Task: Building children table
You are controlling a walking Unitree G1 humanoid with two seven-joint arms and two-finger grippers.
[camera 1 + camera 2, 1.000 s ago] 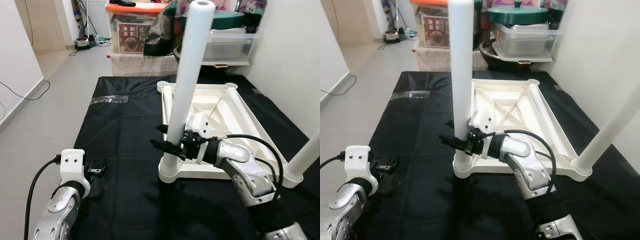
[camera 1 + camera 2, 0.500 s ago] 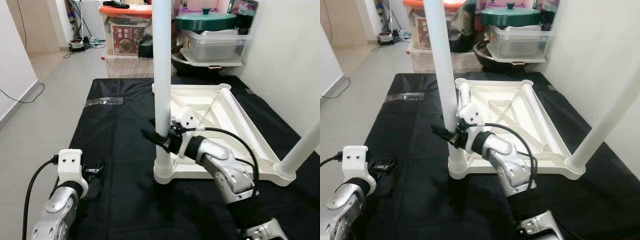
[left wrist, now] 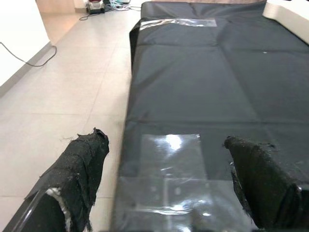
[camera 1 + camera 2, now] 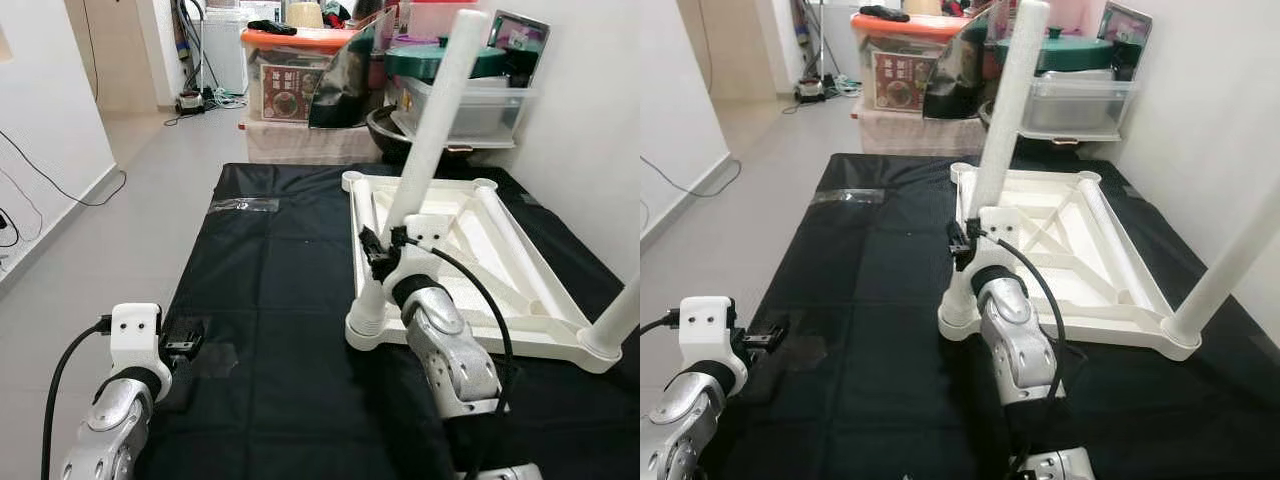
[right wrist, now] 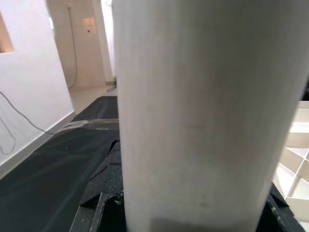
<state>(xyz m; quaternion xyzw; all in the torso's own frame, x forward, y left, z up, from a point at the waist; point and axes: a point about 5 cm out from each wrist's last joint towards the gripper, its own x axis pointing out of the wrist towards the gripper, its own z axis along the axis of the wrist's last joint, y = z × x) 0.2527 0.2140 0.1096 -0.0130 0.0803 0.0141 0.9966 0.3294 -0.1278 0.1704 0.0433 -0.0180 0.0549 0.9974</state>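
The white table top [image 4: 497, 341] lies upside down on a black mat [image 4: 270, 260]. A white table leg [image 4: 430, 130] stands in its near left corner socket [image 4: 366, 326], leaning toward the back right. My right gripper [image 4: 374, 250] is shut on this leg low down; in the right wrist view the leg [image 5: 203, 111] sits between the black fingers [image 5: 99, 188]. A second leg [image 4: 618, 322] stands at the near right corner. My left gripper [image 3: 164, 142] hangs open over the mat's near left edge, holding nothing.
Storage boxes and pots [image 4: 300, 75] stand behind the mat. A white wall runs along the right, and tiled floor [image 4: 100, 230] lies to the left. A clear tape patch [image 3: 169, 164] shines on the mat under the left gripper.
The head camera has shifted. My right gripper stays shut on the leg, which stood upright half a second ago and now leans to the right. The left arm has not moved.
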